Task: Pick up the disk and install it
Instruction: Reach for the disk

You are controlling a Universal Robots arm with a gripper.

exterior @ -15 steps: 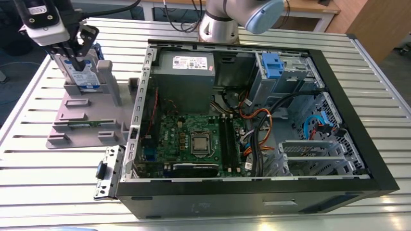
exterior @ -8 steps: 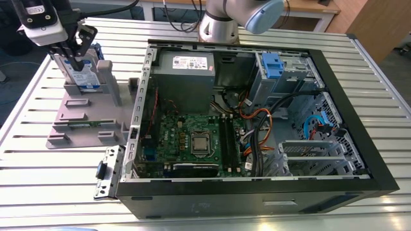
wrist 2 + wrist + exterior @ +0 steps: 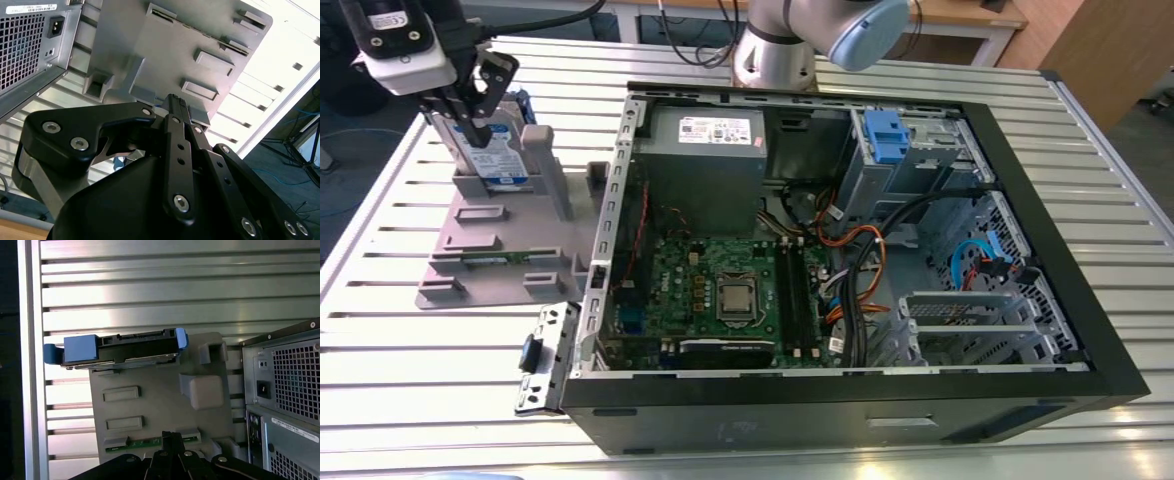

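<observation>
Disk [image 3: 491, 158] in its blue bracket, standing on edge in a grey fixture [image 3: 494, 250] on the slatted table [image 3: 454, 400], at the exterior view's left of the open computer case [image 3: 854, 420], gripper [image 3: 167, 437] close by (fingers pressed together, holding nothing)

The ribbed silver aluminium surface [image 3: 400, 310] looks brushed and reflective. At the exterior view's left, the grey moulded plastic fixture plate [image 3: 494, 255] is matt. The silver-grey metal disk [image 3: 496, 165] has a glossy paper label and a smooth blue plastic bracket. In the second wrist view, the matt black claw [image 3: 175, 102] carries shiny steel screws.
</observation>
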